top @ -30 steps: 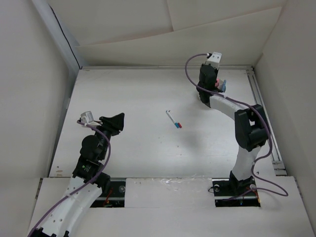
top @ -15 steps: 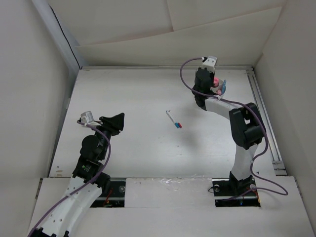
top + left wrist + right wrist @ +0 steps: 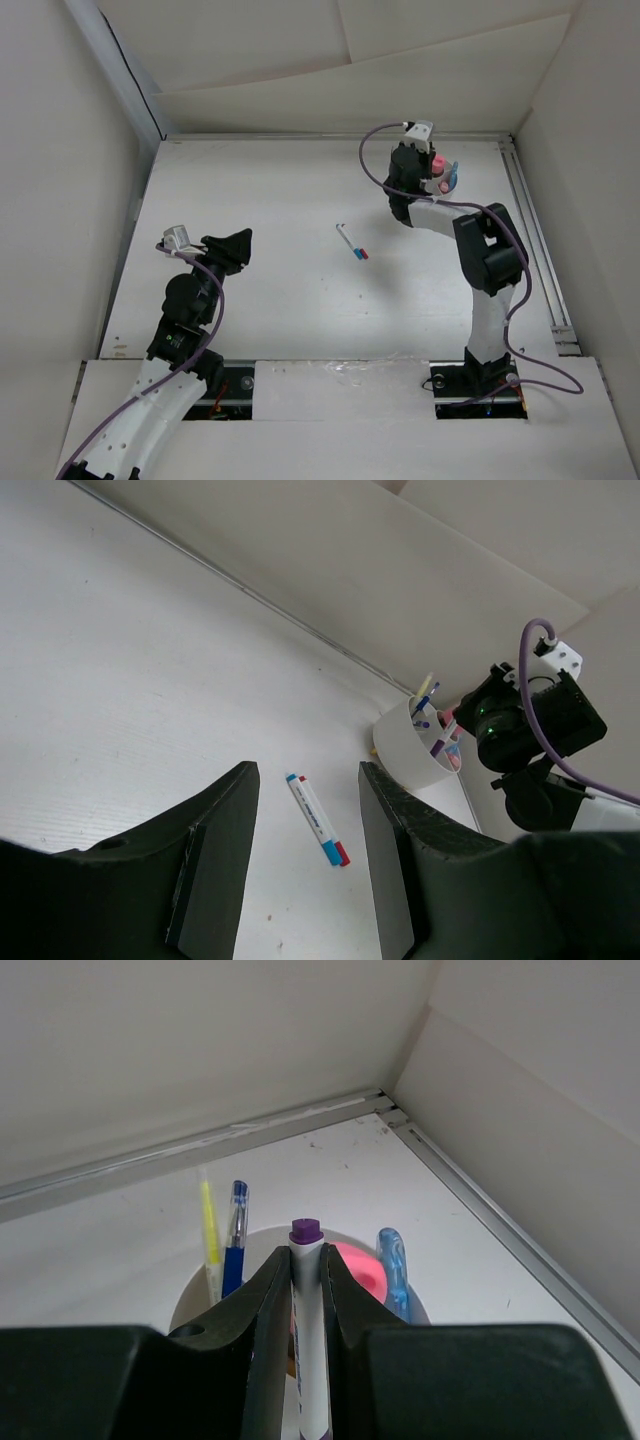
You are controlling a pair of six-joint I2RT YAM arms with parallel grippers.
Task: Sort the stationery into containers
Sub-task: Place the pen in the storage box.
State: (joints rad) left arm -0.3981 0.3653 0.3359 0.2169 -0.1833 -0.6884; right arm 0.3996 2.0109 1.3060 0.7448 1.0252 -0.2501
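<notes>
Bright, even light fills the scene, a little warm. The white bench [image 3: 280,200] looks creamy and smooth all over. Shadows are faint; a thin soft one lies beside the pens [image 3: 318,820]. The top view is sharp. In both wrist views the near fingers [image 3: 215,860] are dark and a bit blurry, while the marker [image 3: 306,1260] and far things look clear.

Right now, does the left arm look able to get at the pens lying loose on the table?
Probably yes. The two pens lie side by side on bare table, ahead of the open left hand; the right hand is away at the tub.
</notes>
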